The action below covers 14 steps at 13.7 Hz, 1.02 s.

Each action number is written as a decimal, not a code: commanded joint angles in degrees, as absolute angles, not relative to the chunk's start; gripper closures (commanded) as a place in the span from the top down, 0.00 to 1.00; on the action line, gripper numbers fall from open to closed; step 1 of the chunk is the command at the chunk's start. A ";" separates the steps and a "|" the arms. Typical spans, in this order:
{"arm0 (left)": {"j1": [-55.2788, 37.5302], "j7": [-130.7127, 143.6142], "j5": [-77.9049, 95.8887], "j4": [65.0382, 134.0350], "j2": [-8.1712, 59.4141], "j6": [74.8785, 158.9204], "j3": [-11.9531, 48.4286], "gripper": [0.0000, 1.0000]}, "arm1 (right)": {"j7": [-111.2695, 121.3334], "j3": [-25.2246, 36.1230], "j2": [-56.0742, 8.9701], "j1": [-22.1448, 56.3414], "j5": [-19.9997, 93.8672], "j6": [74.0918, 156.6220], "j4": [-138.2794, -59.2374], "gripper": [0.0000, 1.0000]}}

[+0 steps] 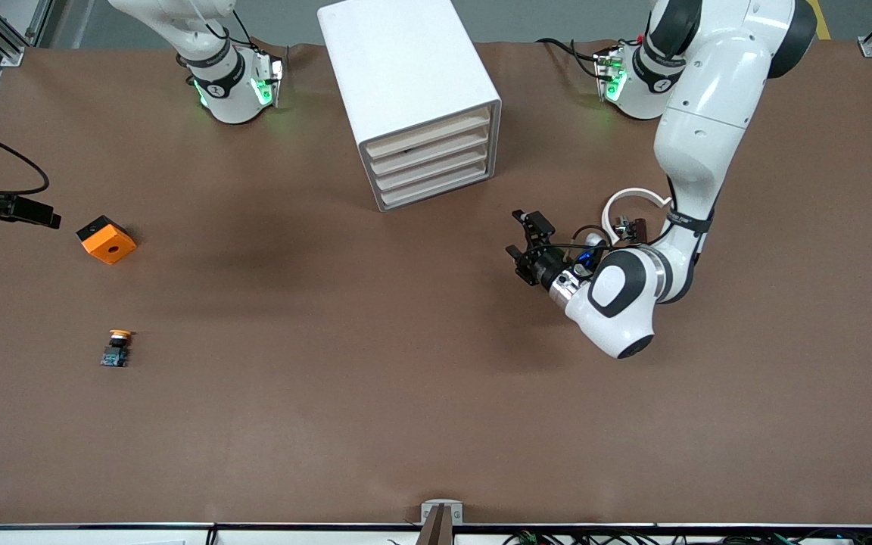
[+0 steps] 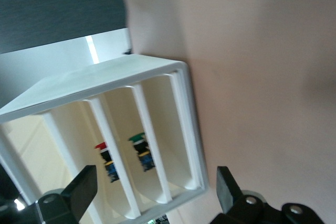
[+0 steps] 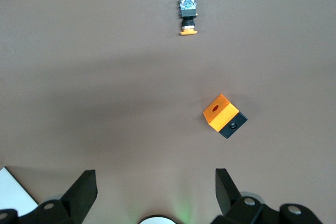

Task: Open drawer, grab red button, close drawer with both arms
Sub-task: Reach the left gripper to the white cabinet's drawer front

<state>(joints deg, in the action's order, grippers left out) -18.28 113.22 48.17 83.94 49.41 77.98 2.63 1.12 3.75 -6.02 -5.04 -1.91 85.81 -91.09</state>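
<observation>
The white drawer cabinet (image 1: 406, 83) stands near the robots' bases, its four drawer fronts (image 1: 434, 157) all flush. In the left wrist view the cabinet (image 2: 131, 74) shows the red-capped button (image 2: 105, 157) inside, in the third level up from the table, partly hidden by a divider. A green-capped button (image 2: 142, 150) sits one level below it. My left gripper (image 1: 521, 236) is open and empty in front of the drawers, well apart from them; it also shows in the left wrist view (image 2: 155, 190). My right gripper (image 3: 155, 182) is open and empty, high over the table.
An orange block with a hole (image 1: 106, 239) and a yellow-capped button (image 1: 116, 348) lie toward the right arm's end of the table. Both show in the right wrist view, the block (image 3: 223, 115) and the button (image 3: 187, 15). My right gripper (image 1: 8, 208) reaches in at that table edge.
</observation>
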 commanded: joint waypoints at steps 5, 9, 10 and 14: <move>-20.39 120.93 50.27 86.30 51.06 72.16 9.40 0.90 | -12.29 3.34 -6.42 -1.68 -0.88 84.55 -89.65 1.00; -22.76 121.99 50.27 87.89 50.89 70.93 9.93 0.70 | -16.96 3.34 -6.33 0.17 0.35 84.46 -89.65 1.00; -23.63 122.51 50.27 87.89 50.89 70.32 9.93 0.63 | -17.14 3.43 -6.33 0.70 0.26 84.46 -89.65 1.00; -26.54 122.52 50.27 90.26 50.45 69.08 9.93 0.57 | -20.02 3.34 -6.33 2.37 0.35 84.46 -89.65 1.00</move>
<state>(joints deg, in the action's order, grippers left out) -25.37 121.70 49.21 88.40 51.27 69.79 10.07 -17.18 3.07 -6.06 0.90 -0.44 85.41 -90.72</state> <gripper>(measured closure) 0.405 0.000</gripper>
